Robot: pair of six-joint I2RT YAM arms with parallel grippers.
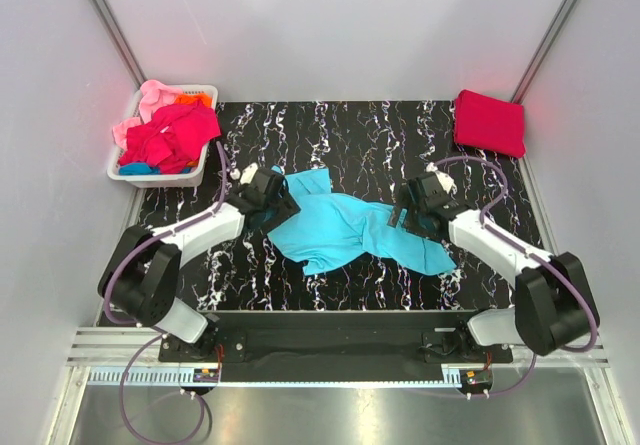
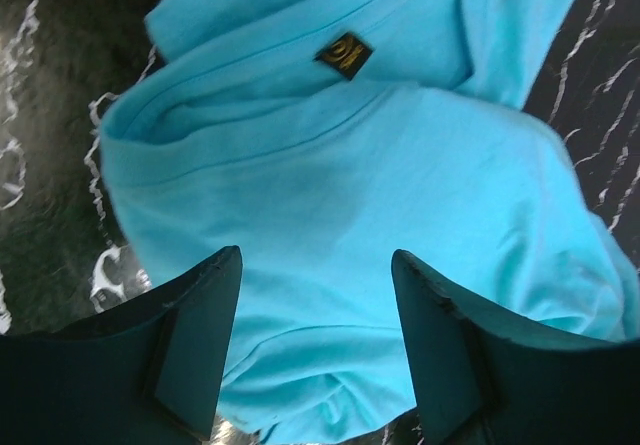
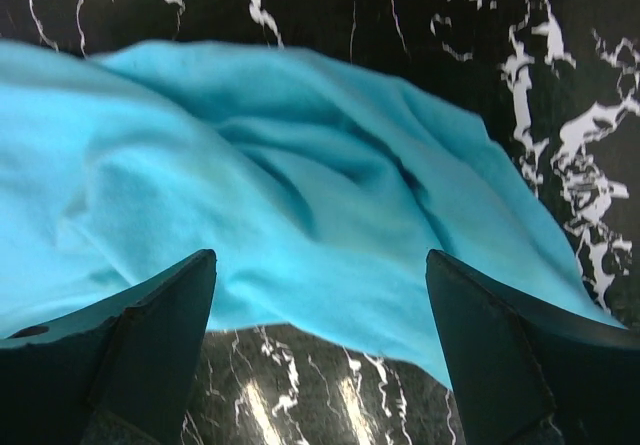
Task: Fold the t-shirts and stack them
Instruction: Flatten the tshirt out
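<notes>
The turquoise t-shirt [image 1: 345, 230] lies crumpled on the tabletop [image 1: 350, 135], long axis running between the arms. The left pincer [image 1: 278, 205] gapes over its collar end, the right pincer [image 1: 406, 219] over its opposite end, both open and gripping nothing

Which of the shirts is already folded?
The crimson shirt at the far right corner: a neat rectangle. The turquoise shirt lies crumpled; heaped shirts fill the basket.

You look down on the whole bench [image 1: 380, 135] from above; both wrist views hang close over its turquoise shirt [image 1: 340, 227].
</notes>
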